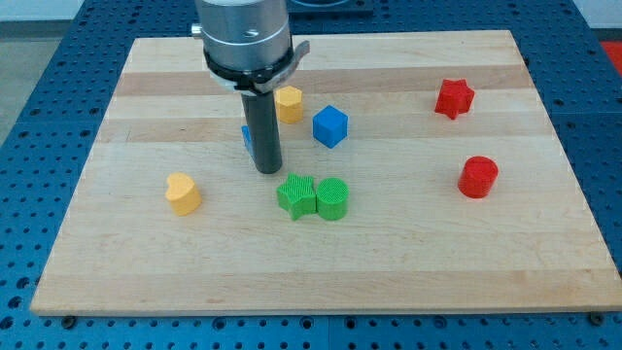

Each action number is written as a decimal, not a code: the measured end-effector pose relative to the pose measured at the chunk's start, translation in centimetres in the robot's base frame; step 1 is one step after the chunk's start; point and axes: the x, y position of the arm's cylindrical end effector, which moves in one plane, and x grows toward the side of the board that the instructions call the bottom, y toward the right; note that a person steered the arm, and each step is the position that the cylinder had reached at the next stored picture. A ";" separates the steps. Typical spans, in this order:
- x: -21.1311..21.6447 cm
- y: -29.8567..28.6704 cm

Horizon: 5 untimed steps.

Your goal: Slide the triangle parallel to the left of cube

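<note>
Wooden board on blue pegboard: nearest sit the green star [295,196] and green cylinder [331,198], touching. Just beyond, the tip [268,171] stands in front of the blue triangle [247,139], nearly hiding it. Its target, the blue cube [329,125], lies rightward, well apart; a rightward shove looks needed. No gripper exists, only a rod.

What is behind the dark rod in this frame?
A sliver of the blue triangle shows at the rod's left edge; the rest is covered. My tip rests just below it. The yellow block sits partly behind the rod's right side.
</note>
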 end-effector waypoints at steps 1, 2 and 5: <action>-0.2 -0.6; -1.1 -0.6; -0.9 0.8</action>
